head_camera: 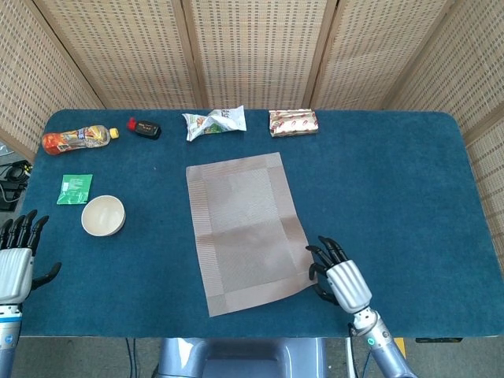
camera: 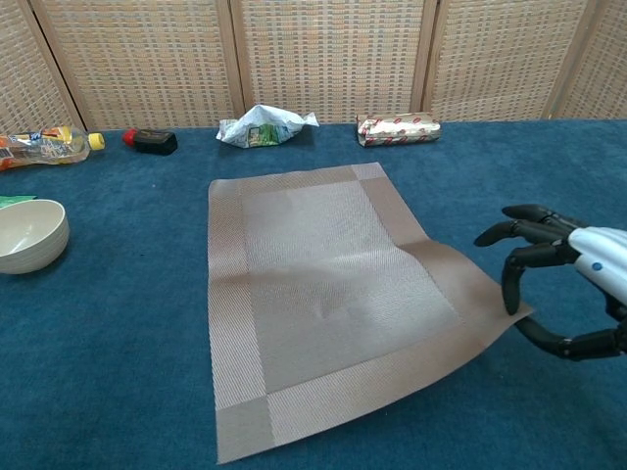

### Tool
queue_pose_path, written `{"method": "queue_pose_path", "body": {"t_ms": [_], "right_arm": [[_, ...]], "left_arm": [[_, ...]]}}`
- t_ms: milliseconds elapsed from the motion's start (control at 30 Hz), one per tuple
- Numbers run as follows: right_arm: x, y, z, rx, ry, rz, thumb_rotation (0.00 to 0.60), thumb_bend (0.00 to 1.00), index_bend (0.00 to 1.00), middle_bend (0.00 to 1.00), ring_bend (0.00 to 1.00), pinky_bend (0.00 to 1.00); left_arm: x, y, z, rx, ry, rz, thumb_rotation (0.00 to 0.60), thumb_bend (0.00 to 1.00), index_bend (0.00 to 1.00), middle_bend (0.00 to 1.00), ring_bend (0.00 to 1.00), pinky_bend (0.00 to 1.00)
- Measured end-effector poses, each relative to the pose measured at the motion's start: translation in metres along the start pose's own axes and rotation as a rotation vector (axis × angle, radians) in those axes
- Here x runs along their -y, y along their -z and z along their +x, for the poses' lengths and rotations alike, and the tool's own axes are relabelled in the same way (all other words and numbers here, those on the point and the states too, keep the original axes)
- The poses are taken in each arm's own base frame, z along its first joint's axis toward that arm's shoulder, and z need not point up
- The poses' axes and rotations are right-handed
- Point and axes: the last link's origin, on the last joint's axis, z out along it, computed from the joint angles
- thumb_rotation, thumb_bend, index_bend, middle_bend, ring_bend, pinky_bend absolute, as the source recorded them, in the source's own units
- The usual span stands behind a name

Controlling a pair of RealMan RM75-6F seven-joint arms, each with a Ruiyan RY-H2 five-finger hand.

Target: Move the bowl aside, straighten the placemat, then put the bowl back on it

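Both hands at the near table edge, placemat lying skewed.
Right hand [camera: 573, 294] is pinching the placemat's [head_camera: 248, 228] near right corner between thumb and fingertips [camera: 508, 299], lifting it slightly. Left hand [head_camera: 16, 260] is idling with fingers spread, holding nothing. Bowl [head_camera: 103, 215] is sitting upright on the table [head_camera: 394, 181], well left of the placemat.
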Motion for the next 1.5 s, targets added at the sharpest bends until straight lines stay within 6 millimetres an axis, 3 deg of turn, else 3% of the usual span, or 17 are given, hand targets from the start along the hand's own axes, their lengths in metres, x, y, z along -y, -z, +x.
{"method": "queue_pose_path", "body": {"t_ms": [367,667,733,867,933,1000,1067,1233,1500], "right_arm": [[-0.063,0.004,0.057,-0.069,0.118,-0.150,0.600,0.56,0.73,0.30,0.09,0.15],[-0.111,-0.026,0.109,-0.151,0.175,-0.294,0.600,0.54,0.71,0.29,0.09,0.15],[-0.117,-0.036,0.117,-0.167,0.198,-0.311,0.600,0.51,0.67,0.24,0.07,0.13],[-0.128,-0.045,0.126,-0.169,0.262,-0.345,0.600,0.40,0.42,0.04,0.00,0.05],[-0.134,-0.045,0.130,-0.169,0.289,-0.375,0.600,0.35,0.31,0.00,0.00,0.01],[-0.139,-0.040,0.133,-0.175,0.295,-0.406,0.600,0.31,0.20,0.00,0.00,0.00],[-0.143,-0.033,0.134,-0.176,0.291,-0.430,0.600,0.28,0.16,0.00,0.00,0.00],[-0.147,-0.008,0.136,-0.184,0.269,-0.470,0.600,0.26,0.15,0.00,0.00,0.00],[-0.120,0.030,0.138,-0.264,0.235,-0.398,0.600,0.16,0.09,0.00,0.00,0.00]], "left_arm": [[0.001,0.000,0.002,-0.006,0.007,0.004,0.600,0.23,0.09,0.00,0.00,0.00],[0.001,-0.002,0.001,-0.005,0.003,0.011,0.600,0.23,0.09,0.00,0.00,0.00],[0.001,-0.003,0.000,-0.005,0.001,0.011,0.600,0.23,0.09,0.00,0.00,0.00],[0.001,-0.003,0.000,-0.006,0.000,0.009,0.600,0.23,0.09,0.00,0.00,0.00],[0.001,-0.003,0.000,-0.005,0.000,0.010,0.600,0.23,0.09,0.00,0.00,0.00],[0.001,-0.003,-0.001,-0.002,-0.002,0.009,0.600,0.23,0.09,0.00,0.00,0.00],[0.000,-0.003,-0.002,0.002,-0.005,0.006,0.600,0.23,0.09,0.00,0.00,0.00],[-0.002,-0.003,-0.001,-0.006,-0.004,-0.005,0.600,0.23,0.10,0.00,0.00,0.00],[-0.015,-0.014,0.003,0.002,0.018,-0.059,0.600,0.17,0.09,0.00,0.00,0.00]]}}
